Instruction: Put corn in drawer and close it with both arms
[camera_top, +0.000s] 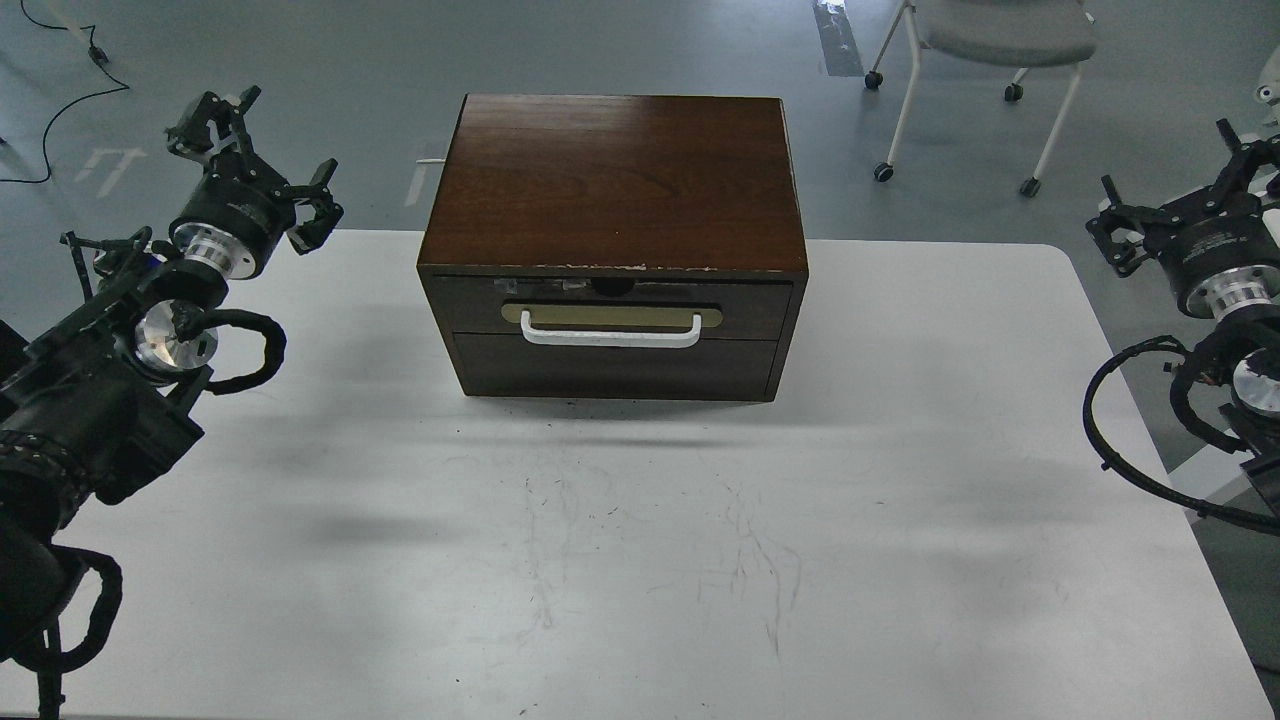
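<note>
Drawer (612, 310) shut, no corn visible; both claws hang empty.
Left claw (262, 150) and right claw (1170, 190) splayed wide, flanking it: mistimed reaches could collide.

Left hand (255, 145) raised at left edge, fingers spread, right hand (1180, 190) raised at right edge, fingers apart

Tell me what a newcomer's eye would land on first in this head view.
The dark wooden cabinet at the table's far centre, its drawer pushed in behind a white bar handle. Next, the two black arms flanking it: the left end effector raised over the table's far left corner, the right end effector beyond the right edge. No corn shows anywhere.
</note>
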